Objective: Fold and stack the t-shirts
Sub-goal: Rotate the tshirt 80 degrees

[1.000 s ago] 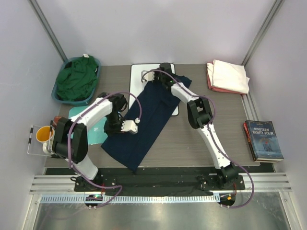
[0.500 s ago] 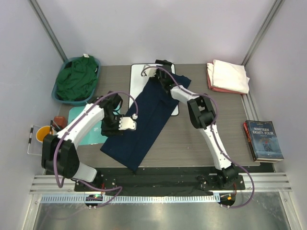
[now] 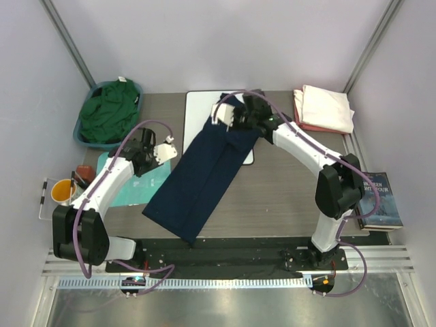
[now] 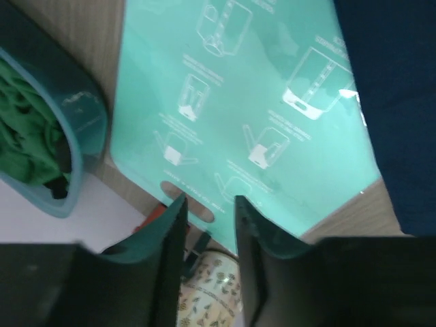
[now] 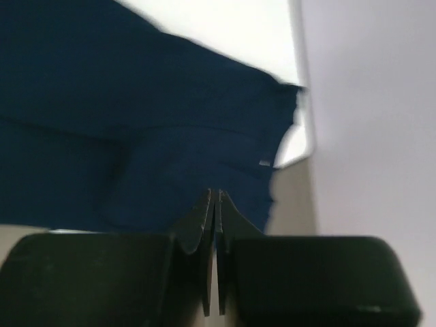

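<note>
left gripper (image 4: 208, 204): hangs half-open, empty, over teal mat (image 4: 259, 102) | right gripper (image 5: 212, 194): pinched shut, empty, above far end of navy t-shirt (image 3: 204, 174)

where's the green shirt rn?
Top view: the green shirt sits bunched in the teal bin at the far-left corner of the table, just beyond the teal mat and left of the white board.

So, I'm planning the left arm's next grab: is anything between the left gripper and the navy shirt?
Nothing visible is. The left gripper hangs open and empty above the teal mat. The navy shirt lies just to its right, its edge over the mat. Only that flat mat lies between.
</note>
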Robot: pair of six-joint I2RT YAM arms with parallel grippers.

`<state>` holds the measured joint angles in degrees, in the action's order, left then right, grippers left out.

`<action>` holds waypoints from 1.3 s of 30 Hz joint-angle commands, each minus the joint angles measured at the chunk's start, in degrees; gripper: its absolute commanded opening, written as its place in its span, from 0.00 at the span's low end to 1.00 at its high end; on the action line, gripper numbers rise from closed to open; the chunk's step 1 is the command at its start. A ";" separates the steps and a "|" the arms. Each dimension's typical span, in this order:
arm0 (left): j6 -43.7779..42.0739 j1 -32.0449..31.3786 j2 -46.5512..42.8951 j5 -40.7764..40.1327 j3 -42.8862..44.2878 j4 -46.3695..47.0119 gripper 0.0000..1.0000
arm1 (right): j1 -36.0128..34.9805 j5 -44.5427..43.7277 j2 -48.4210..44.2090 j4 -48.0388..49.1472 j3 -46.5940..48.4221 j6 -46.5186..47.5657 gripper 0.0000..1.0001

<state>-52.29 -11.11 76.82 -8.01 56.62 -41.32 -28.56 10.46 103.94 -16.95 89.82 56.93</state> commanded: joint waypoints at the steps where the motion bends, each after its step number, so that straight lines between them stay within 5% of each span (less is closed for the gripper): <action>1: 6.05 0.22 0.96 -1.04 6.03 4.23 0.19 | -6.75 8.52 0.13 -18.29 -7.10 0.64 0.03; 4: 8.42 0.13 3.24 -1.21 11.20 2.74 0.01 | -9.84 8.96 0.30 -18.73 -9.75 1.26 0.01; 10: 10.90 -1.10 5.89 -2.36 18.87 0.54 0.00 | -13.28 10.72 4.42 -19.43 -8.53 0.73 0.01; 24: 7.30 -8.66 5.01 -8.68 20.03 0.45 0.00 | -15.04 10.82 11.72 -19.52 -10.01 2.22 0.01; 39: 0.18 -10.24 1.58 -10.27 16.60 1.15 0.00 | -13.02 3.08 -8.13 -22.25 -33.12 3.98 0.01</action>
<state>-49.01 -21.37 81.93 -17.56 74.04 -40.95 -42.81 17.34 100.18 -33.04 61.28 60.45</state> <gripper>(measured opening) 0.003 0.020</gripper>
